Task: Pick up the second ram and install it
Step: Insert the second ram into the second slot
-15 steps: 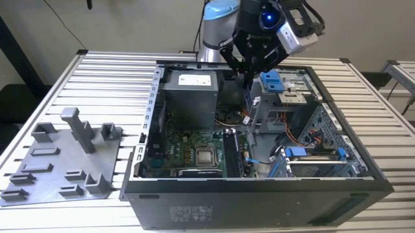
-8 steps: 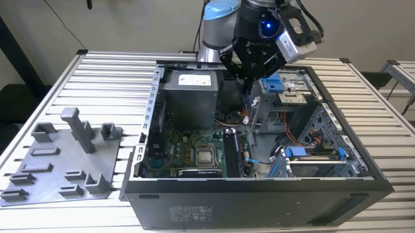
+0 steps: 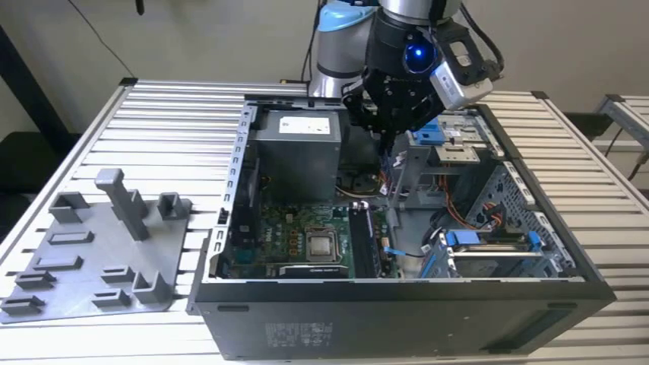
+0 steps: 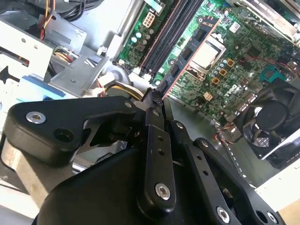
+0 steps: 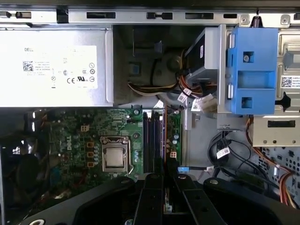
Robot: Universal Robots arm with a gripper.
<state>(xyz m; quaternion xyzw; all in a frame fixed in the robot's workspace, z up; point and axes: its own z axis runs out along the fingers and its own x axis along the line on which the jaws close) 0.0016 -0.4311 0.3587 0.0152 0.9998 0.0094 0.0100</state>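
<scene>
Second ram: dark blue stick, held between fingertips. Memory slots (image 5: 154, 140) on motherboard (image 4: 234, 65) straight below pincer (image 4: 154, 99). Pincer narrow, tips nearly touching, hovering inside open PC case (image 3: 406, 293). Grey fixture tray (image 3: 91, 258) well aside.

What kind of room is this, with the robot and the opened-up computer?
Probably a robot lab or test workshop. An open computer case lies on a slatted metal table, a robot arm with its gripper reaches over it, and a grey plastic fixture tray sits beside it.
</scene>
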